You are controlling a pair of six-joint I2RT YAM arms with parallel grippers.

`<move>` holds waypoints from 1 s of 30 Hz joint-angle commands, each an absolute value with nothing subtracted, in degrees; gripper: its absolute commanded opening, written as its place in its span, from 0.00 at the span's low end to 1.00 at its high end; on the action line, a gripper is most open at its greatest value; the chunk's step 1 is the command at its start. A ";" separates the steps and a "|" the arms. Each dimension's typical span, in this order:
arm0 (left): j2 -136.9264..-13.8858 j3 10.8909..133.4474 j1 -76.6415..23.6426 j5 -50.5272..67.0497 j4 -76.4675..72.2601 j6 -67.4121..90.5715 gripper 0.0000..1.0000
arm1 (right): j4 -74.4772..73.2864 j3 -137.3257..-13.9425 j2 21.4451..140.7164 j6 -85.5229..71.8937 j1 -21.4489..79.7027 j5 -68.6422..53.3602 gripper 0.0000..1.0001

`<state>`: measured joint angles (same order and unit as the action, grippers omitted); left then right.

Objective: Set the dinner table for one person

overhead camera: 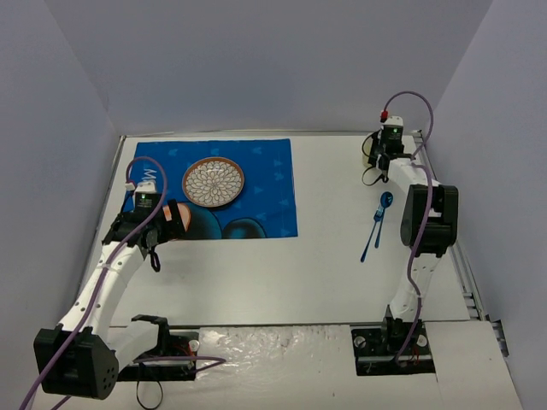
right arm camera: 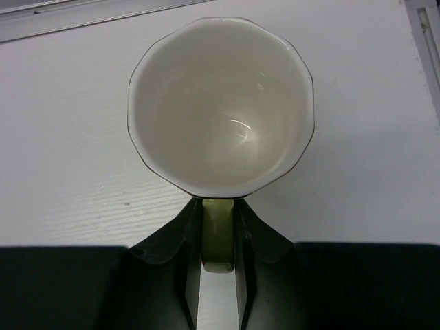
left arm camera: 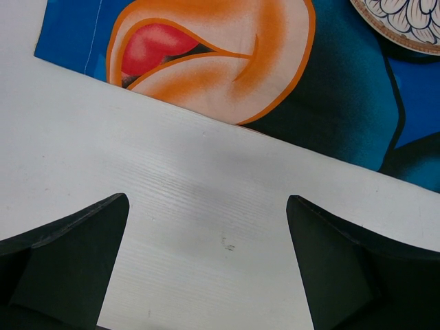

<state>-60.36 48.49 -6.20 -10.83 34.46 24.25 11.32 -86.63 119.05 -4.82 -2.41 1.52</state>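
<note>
The dinner table [overhead camera: 282,273] is a large white top with a thin metal rim. A blue cartoon-printed placemat [overhead camera: 256,188] lies at its back left, with a brown-rimmed patterned plate [overhead camera: 213,182] on it. My left gripper [overhead camera: 167,224] is open and empty, low over bare table [left arm camera: 206,179] at the placemat's near left edge [left arm camera: 330,103]; the plate's rim [left arm camera: 405,24] shows ahead to the right. My right gripper [overhead camera: 374,162] at the back right is shut on the pale green handle [right arm camera: 219,234] of a white cup [right arm camera: 220,103]. A blue spoon [overhead camera: 376,224] lies on the table near the right arm.
Grey walls close in the table on the left, back and right. The metal rim [right arm camera: 82,17] runs just beyond the cup and down the right side [overhead camera: 466,273]. The arm bases [overhead camera: 389,342] sit at the near edge.
</note>
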 commanded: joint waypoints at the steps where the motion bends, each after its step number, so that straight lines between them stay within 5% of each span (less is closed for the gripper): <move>1: -59.15 50.25 -5.89 -11.75 32.58 23.41 0.97 | 16.17 -91.04 110.63 1.62 3.20 -6.69 0.00; 13: -56.40 49.43 -5.80 -7.84 32.29 22.57 0.97 | 18.13 -103.17 117.11 3.69 16.88 -17.81 0.00; 30: -52.74 47.55 -5.89 -7.21 29.71 21.97 0.97 | 18.20 -120.23 131.92 5.89 21.97 -17.40 0.00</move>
